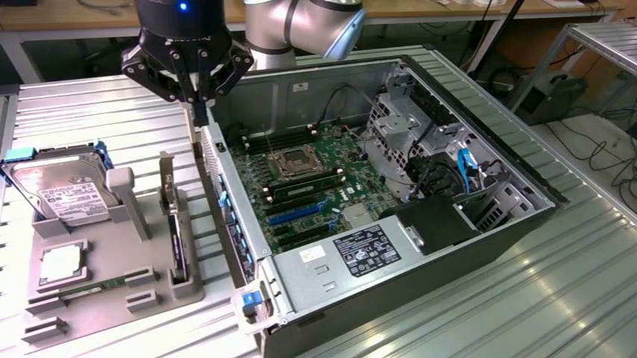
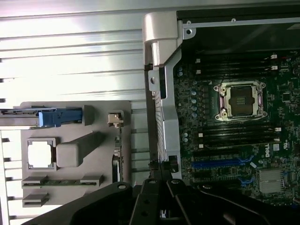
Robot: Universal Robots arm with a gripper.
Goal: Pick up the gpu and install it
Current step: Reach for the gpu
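From my station I see the black claw hanging over the rear wall of the open dark grey computer case. Its fingers are drawn together at the tips and hold nothing.

The gpu, a thin dark circuit card with a silver metal end bracket, stands on edge in a slot of the flat grey plastic fixture. That slot is on the fixture's side nearest the case, and the claw is apart from the card.

On the same fixture:
- A silver hard drive with a white label leans in its cradle.
- A square silver processor chip lies flat.
- A narrow green memory stick lies in its holder.

Inside the case, the green motherboard lies exposed, with blue expansion slots along the side towards the fixture.

Everything rests on a ribbed, silvery metal table that throws back bright glare from the overhead light. Behind it runs a long wooden bench. At the exterior view's right stands a grey metal rack above a floor strewn with loose black cables.
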